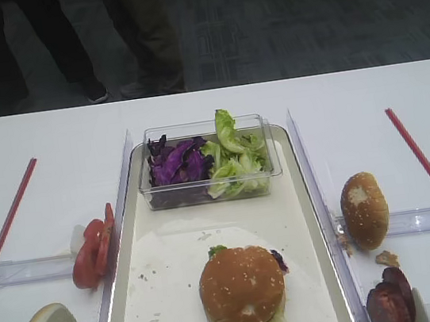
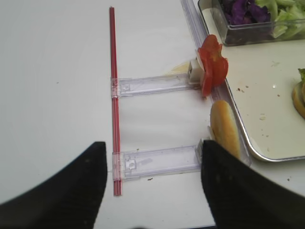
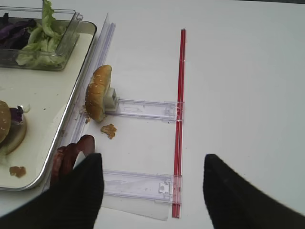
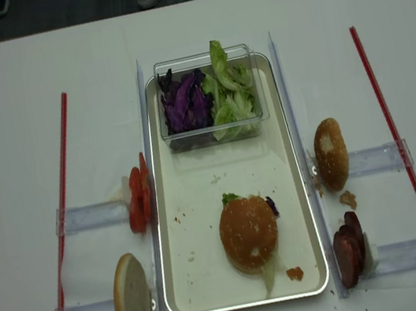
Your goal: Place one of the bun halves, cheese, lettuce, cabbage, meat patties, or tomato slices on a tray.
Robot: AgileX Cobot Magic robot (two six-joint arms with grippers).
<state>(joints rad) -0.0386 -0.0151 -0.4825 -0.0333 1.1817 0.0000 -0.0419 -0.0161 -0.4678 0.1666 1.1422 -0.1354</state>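
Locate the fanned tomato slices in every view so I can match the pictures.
Exterior high: tomato slices at left, outside the tray's left rim.
Right wrist: not in it.
Left wrist: upper right of centre, against the tray edge.
Exterior high (realsense): left of the tray.
Shared landmark: the clear box of greens.

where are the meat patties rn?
The dark reddish-brown charred meat patties stand on edge on the white table just outside the cream tray's right rim, near its front corner, in front of the spare sesame bun top.
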